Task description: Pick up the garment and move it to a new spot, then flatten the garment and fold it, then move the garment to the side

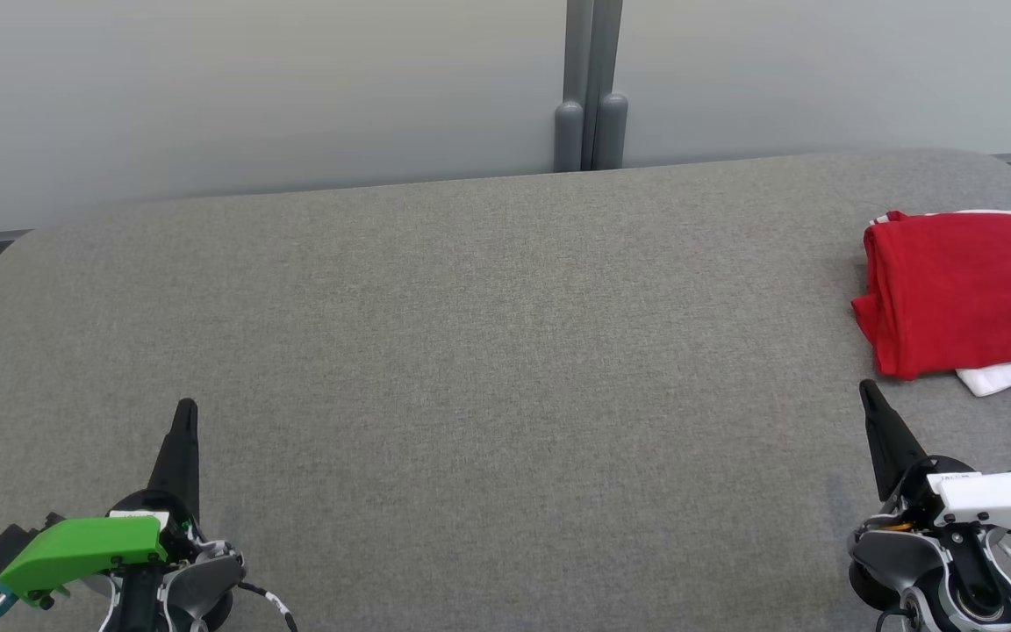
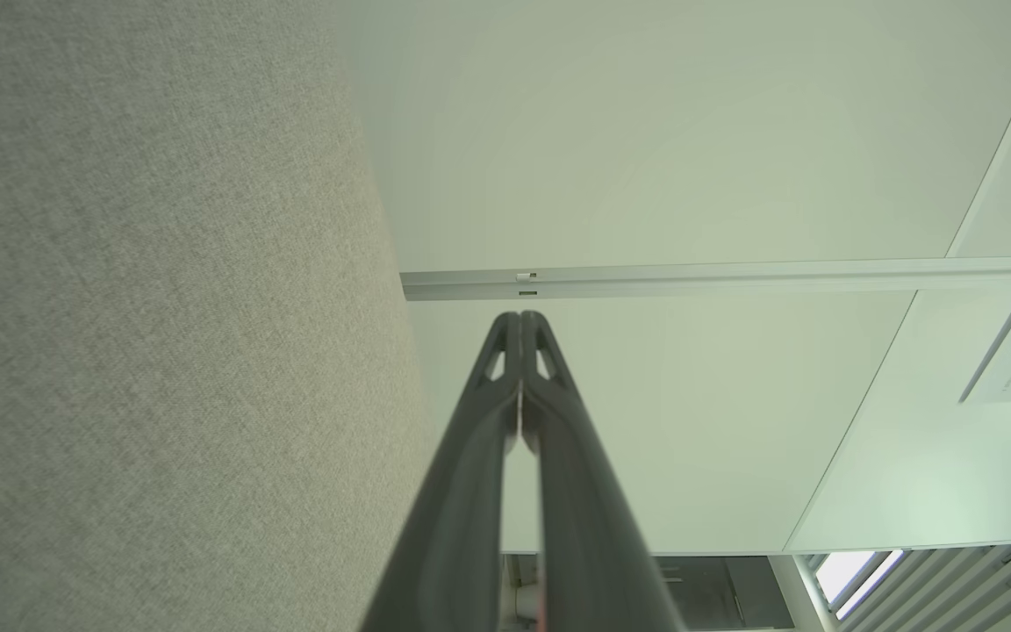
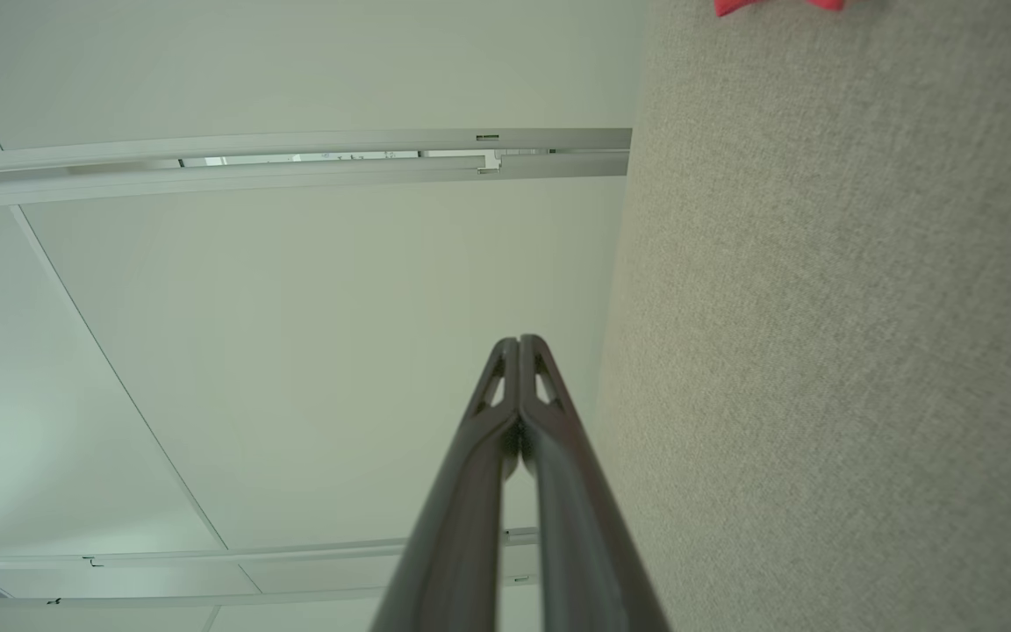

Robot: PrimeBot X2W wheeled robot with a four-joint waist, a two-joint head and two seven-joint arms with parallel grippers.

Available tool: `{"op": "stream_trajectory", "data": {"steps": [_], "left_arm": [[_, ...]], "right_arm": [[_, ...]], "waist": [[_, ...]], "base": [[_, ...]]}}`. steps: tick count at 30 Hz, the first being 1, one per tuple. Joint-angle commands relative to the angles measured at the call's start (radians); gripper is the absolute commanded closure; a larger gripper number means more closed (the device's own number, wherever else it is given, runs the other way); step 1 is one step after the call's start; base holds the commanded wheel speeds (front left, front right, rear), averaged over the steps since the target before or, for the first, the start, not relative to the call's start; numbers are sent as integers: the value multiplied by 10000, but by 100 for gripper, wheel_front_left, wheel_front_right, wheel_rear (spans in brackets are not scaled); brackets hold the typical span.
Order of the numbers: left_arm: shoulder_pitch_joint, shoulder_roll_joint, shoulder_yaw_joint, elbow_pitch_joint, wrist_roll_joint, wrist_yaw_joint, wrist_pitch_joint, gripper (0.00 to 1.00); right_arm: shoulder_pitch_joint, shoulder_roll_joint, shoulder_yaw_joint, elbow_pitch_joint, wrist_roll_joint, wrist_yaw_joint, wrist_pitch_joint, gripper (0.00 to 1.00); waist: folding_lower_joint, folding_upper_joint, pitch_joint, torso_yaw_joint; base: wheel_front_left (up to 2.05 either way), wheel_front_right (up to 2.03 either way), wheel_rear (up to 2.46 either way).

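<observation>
A red garment (image 1: 962,290) lies folded at the far right of the grey fabric surface (image 1: 505,351), resting on a folded white cloth (image 1: 1010,373). A sliver of the red garment (image 3: 777,5) peeks in at the top of the right wrist view. My left gripper (image 1: 185,412) sits at the lower left, shut and empty, its tips pressed together (image 2: 520,318). At the lower right, just below the red garment, my right gripper (image 1: 867,391) is shut with nothing in it, fingertips closed (image 3: 519,341).
A pale wall runs behind the surface, with a grey vertical post (image 1: 591,88) at its middle. The surface's rounded far edge curves down at the left and right corners. Open grey fabric spans the space between both grippers.
</observation>
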Motion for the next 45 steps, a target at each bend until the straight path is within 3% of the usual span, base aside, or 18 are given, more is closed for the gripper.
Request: {"op": "stream_trajectory", "data": {"steps": [1, 45], "left_arm": [[-113, -3, 17, -46, -7, -63, 7, 100], [-112, -1, 15, -46, -7, -63, 5, 100]], "right_arm": [[-93, -51, 15, 20, 58, 7, 23, 100], [-94, -51, 14, 20, 59, 7, 22, 100]], "waist": [[0, 0, 0, 0], [0, 0, 0, 0]], "base": [[0, 0, 0], [0, 0, 0]]}}
